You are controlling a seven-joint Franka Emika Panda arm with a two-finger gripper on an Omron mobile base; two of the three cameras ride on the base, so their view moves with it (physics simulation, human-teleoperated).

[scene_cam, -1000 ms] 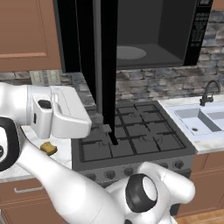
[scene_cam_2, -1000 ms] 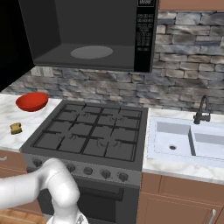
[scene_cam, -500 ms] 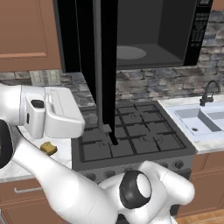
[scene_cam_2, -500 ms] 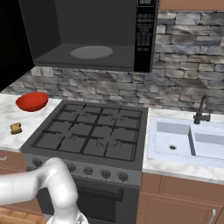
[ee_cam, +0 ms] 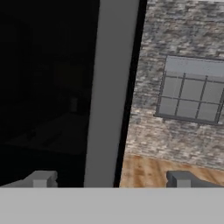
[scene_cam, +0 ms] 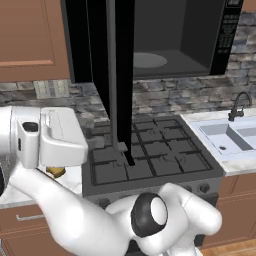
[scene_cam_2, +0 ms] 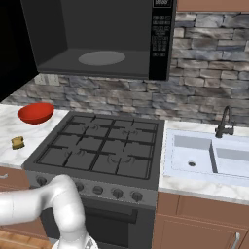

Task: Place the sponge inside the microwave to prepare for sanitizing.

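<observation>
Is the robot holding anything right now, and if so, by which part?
Nothing is held. The gripper has its jaws wide apart and empty; the sponge lies on the counter beside the stove.

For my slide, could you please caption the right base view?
Open black microwave above black gas stove; small yellow-tan sponge beside red bowl.

Microwave (scene_cam_2: 97, 39) casing glossy black, cavity matt grey. Surface (scene_cam_2: 9, 129) polished white marble. Backsplash (scene_cam_2: 204, 92) rough grey stone. Sponge (scene_cam_2: 18, 142) matt, coarse-looking. My arm (scene_cam: 75, 225) smooth white plastic.
</observation>
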